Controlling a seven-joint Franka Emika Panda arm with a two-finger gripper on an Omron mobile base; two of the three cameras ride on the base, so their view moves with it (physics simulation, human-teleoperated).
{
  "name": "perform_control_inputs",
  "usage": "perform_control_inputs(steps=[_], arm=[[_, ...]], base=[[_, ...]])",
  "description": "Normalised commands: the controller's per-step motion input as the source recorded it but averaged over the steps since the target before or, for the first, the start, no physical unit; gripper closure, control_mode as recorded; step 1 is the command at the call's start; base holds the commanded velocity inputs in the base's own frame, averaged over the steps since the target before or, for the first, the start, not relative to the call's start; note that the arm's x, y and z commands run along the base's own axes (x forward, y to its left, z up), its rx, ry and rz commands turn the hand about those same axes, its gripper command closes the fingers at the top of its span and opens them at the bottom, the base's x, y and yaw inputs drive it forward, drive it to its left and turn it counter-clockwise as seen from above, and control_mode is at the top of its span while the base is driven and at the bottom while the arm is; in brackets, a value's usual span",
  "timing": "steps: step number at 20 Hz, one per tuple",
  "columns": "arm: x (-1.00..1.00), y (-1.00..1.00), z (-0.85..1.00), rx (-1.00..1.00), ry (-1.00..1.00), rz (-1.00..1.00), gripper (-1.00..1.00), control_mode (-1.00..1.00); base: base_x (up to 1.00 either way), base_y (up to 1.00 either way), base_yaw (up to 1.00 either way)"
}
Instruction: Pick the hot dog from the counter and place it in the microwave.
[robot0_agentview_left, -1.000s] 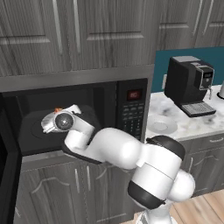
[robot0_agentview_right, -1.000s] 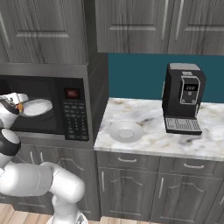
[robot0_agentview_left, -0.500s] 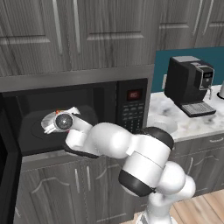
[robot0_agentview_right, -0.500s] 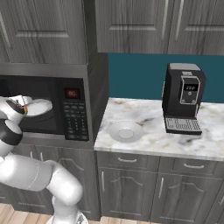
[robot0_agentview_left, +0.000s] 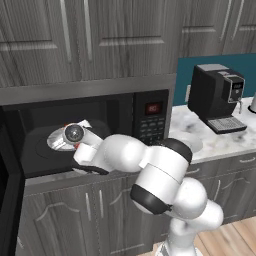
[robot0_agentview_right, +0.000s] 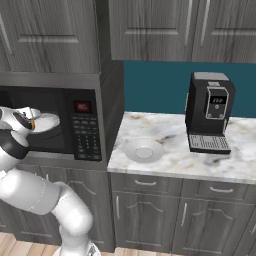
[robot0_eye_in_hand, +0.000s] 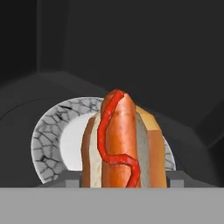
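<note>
the large black built-in microwave (robot0_agentview_left: 90, 130) is standing open, the white arm's gripper (robot0_agentview_left: 75, 134) reaching inside over its round white turntable plate (robot0_eye_in_hand: 52, 140). the jaws are gripping the small orange-red hot dog (robot0_eye_in_hand: 122, 144) by its soft, squashable tan bun sides.

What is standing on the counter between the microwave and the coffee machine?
A white bowl sits on the counter between the microwave and the coffee machine, seen in the right base view.
</note>
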Motion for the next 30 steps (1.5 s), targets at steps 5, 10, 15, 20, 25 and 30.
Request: perform_control_inputs(steps=[5,10,15,20,25,30], arm=[[0.21,0.0,0.0,0.0,0.0,0.0,1.0,-1.0],[0.0,0.0,-0.32,0.0,0.0,0.0,1.0,-1.0],[0.0,0.0,-0.25,0.0,0.0,0.0,1.0,-1.0],[0.09,0.0,-0.08,0.0,0.0,0.0,1.0,-1.0],[0.16,0.01,0.02,0.0,0.02,0.0,1.0,-1.0],[0.24,0.13,0.06,0.0,0.08,-0.01,1.0,-1.0]], base=[[0.0,0.0,0.0],[0.0,0.0,0.0],[0.0,0.0,0.0],[0.0,0.0,0.0],[0.0,0.0,0.0],[0.0,0.0,0.0]])
